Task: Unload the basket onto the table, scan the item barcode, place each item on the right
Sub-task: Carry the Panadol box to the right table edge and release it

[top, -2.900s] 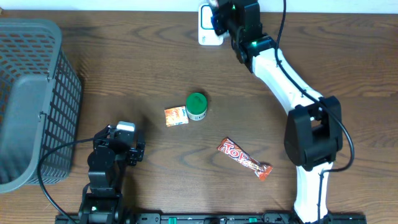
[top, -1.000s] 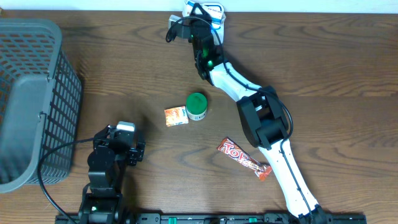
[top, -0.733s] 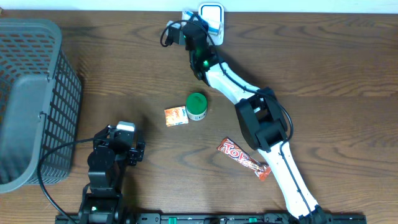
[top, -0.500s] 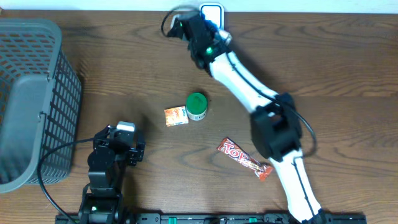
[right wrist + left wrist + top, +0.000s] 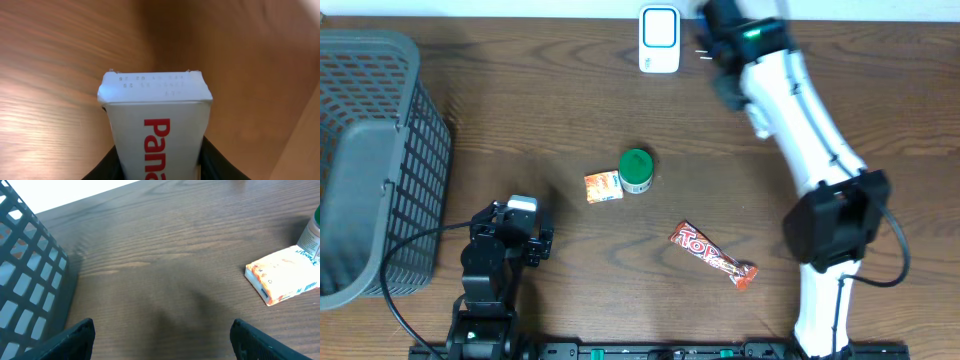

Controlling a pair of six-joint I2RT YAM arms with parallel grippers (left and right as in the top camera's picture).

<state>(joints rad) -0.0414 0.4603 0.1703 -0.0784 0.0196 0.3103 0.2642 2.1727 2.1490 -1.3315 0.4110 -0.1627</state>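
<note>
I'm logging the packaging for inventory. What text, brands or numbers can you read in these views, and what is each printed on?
"Pana": red letters on the white box, cut off below.
"ToP": on the candy bar wrapper; rest unreadable.
Stamped code on the white box's flap: too faint.
Print on the small orange box and the bottle: too blurred.
</note>
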